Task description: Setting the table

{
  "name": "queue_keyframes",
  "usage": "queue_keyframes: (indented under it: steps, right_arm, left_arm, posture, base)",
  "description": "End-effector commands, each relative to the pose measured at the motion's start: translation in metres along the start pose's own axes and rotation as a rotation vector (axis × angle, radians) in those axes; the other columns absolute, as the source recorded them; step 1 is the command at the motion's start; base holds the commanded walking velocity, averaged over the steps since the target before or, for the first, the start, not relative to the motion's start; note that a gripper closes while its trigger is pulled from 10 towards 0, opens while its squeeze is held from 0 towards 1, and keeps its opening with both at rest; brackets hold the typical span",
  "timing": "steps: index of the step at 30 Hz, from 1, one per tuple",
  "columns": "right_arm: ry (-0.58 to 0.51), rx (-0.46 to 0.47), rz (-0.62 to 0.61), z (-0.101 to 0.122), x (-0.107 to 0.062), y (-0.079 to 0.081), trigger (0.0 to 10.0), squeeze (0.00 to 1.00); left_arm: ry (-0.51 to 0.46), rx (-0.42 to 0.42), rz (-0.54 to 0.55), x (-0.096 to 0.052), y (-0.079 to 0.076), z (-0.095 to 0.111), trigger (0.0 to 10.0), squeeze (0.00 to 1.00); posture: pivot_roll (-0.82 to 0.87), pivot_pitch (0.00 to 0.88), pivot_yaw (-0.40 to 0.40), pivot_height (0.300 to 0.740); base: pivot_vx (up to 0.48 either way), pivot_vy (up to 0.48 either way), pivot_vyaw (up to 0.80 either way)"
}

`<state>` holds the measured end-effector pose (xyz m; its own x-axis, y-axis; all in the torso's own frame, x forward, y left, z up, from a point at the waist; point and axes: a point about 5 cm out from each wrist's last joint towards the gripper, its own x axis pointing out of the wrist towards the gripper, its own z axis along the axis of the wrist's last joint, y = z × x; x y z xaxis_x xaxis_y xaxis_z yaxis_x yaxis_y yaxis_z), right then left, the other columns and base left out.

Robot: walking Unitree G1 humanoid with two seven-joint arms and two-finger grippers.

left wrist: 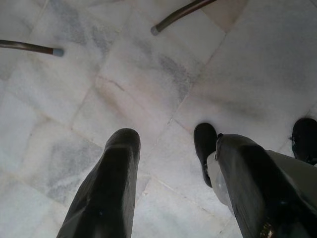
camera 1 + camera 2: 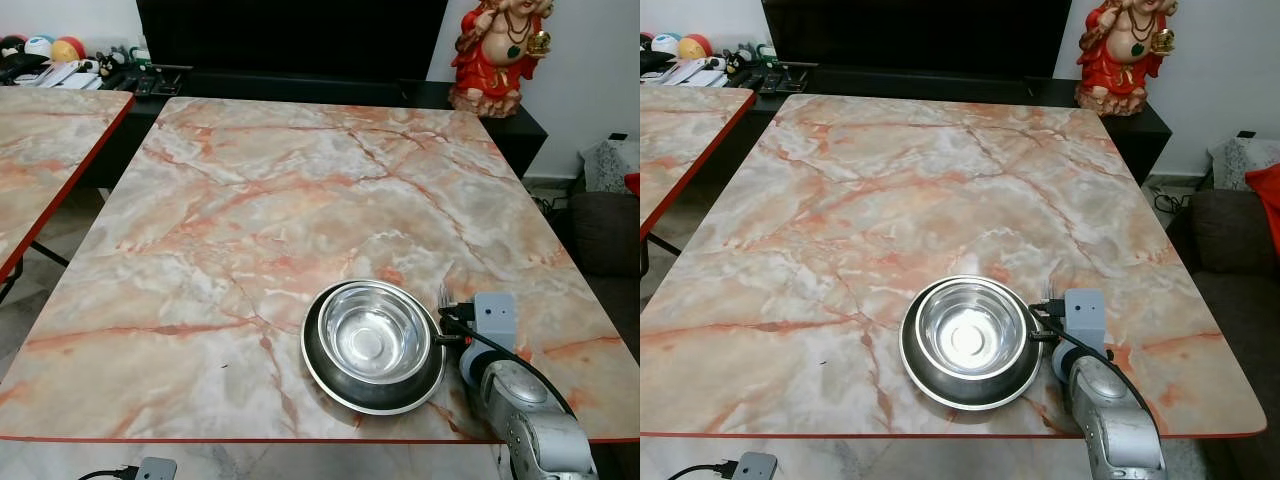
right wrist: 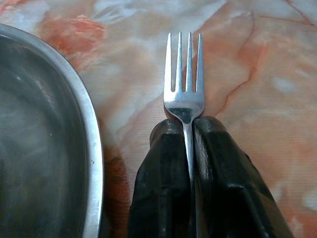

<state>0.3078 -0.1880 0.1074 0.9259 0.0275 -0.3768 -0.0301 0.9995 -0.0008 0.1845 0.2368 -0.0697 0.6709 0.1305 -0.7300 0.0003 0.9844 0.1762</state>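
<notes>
A steel bowl sits inside a steel plate near the front edge of the marble table. Just right of the plate, my right gripper is shut on a silver fork, its tines pointing away over the tabletop. In the left eye view the fork's tines poke out beyond the right wrist. The fork hovers close to the table beside the plate's rim; whether it touches cannot be told. My left gripper hangs open over the floor.
A red figurine stands on a dark cabinet behind the table. A second marble table is at the left. A grey sofa lies to the right. White marble floor tiles and chair legs are below.
</notes>
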Motion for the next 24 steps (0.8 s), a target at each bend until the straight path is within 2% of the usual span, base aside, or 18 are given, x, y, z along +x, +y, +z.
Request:
queue_keyframes:
  steps: [1,24]
  right_arm:
    - [0.028,0.006,-0.016,-0.0051,-0.0001,-0.0031,10.0,0.00]
    - [-0.004,0.010,-0.016,0.0018,-0.0007,-0.0048,10.0,0.00]
  left_arm:
    - [0.029,0.006,0.005,-0.0021,0.0016,-0.0079,10.0,0.00]
    - [0.028,0.008,0.003,-0.0014,0.0016,-0.0061,10.0,0.00]
  posture:
    - [0.01,0.165,-0.060,0.740]
    - [0.01,0.161,-0.059,0.740]
  base:
    - [0.000,0.000,0.00]
    - [0.000,0.000,0.00]
